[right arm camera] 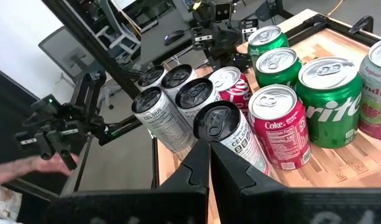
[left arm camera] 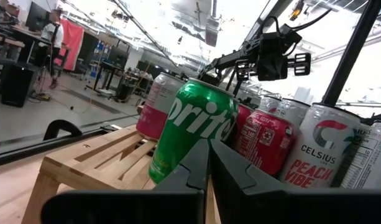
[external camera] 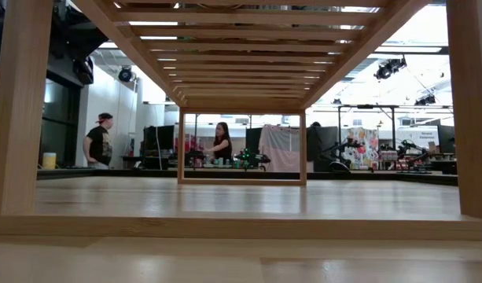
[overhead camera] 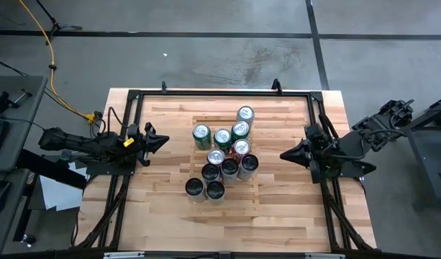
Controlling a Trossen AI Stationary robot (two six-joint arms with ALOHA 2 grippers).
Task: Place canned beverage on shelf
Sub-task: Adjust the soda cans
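Left gripper [overhead camera: 165, 140] and right gripper [overhead camera: 283, 154] both pressed together, holding nothing, either side of the shelf [overhead camera: 278, 119]. Eleven cans [overhead camera: 222, 139] on it, I think: three green, rest mixed.

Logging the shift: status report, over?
Left gripper and right gripper shut, empty, clear of cans. Eleven cans upright on shelf. Nothing obstructing.

Bright lights on the ceiling [left arm camera: 196, 18] shine white and glary. The cans [right arm camera: 277, 124] look sharp. The far room looks blurry.
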